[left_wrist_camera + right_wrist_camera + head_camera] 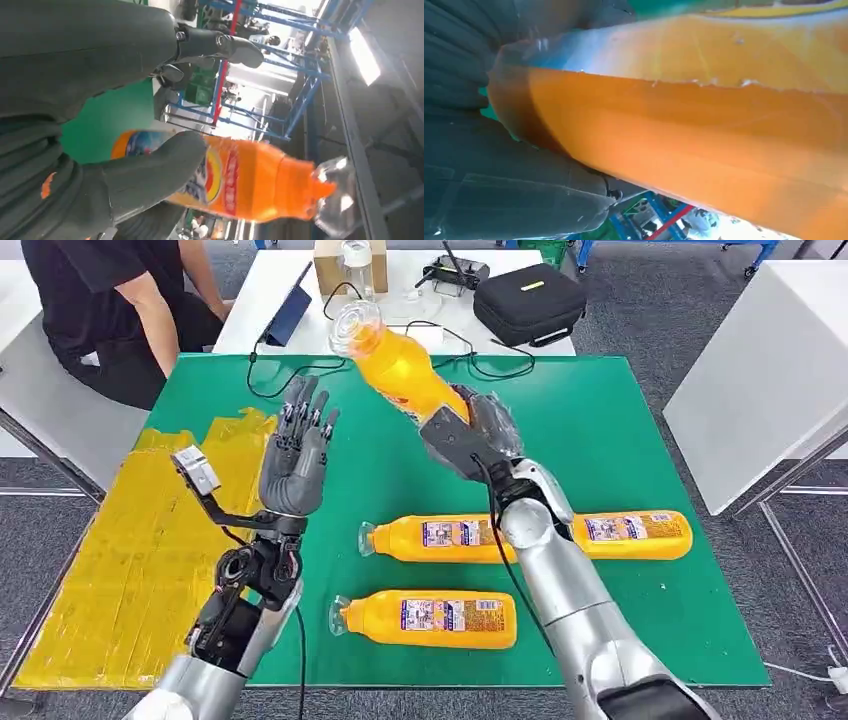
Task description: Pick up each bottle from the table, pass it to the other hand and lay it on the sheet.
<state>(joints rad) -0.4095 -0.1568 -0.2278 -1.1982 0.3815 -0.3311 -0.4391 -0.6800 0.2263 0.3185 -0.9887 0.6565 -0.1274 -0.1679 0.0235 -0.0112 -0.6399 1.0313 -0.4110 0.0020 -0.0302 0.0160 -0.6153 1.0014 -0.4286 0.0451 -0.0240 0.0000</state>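
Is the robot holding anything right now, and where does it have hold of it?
The right hand grips an orange bottle by its lower body. The left hand holds nothing.

The right hand (470,432) is raised on a bent arm, fingers wrapped around a held bottle (400,365). Beside it, the left hand (298,455) stands upright, fingers spread, holding nothing.

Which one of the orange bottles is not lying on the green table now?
The bottle gripped by the right hand, raised and tilted above the table. The other three bottles lie flat on their sides.
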